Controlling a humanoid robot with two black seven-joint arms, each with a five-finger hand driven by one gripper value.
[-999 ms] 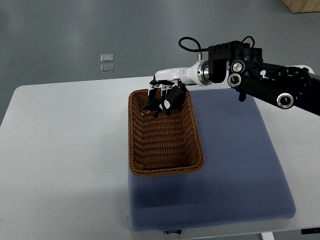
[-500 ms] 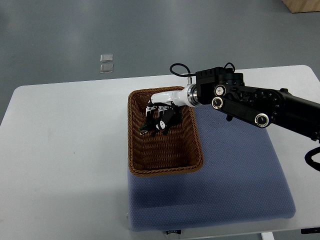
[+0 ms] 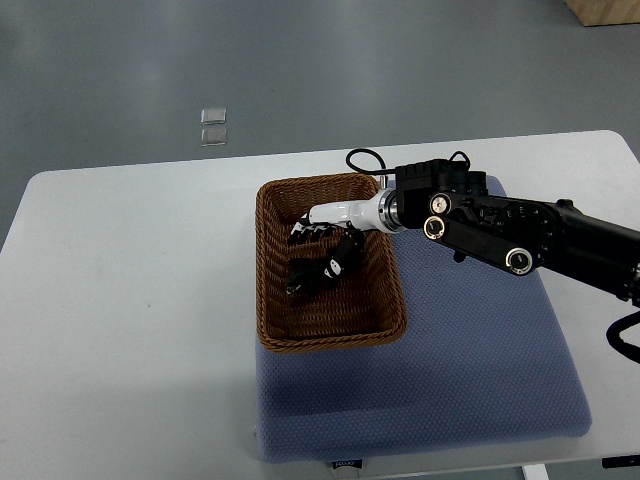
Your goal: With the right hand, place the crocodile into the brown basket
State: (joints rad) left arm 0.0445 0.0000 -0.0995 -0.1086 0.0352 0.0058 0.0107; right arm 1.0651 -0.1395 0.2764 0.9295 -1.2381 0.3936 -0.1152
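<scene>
The brown wicker basket stands on the left part of a blue mat. The crocodile, a small dark toy, lies on the basket's floor near its middle. My right hand reaches into the basket from the right on a white wrist. Its fingers are spread just above and behind the toy. I cannot tell whether the thumb side still touches the toy. The left arm is out of view.
The mat lies on a white table whose left half is bare. My black right forearm crosses above the mat's far right part. Two small clear squares lie on the grey floor beyond the table.
The right hand went from the basket's far rim down into the basket. Its fingers have spread, and the dark toy now lies on the basket floor below them.
</scene>
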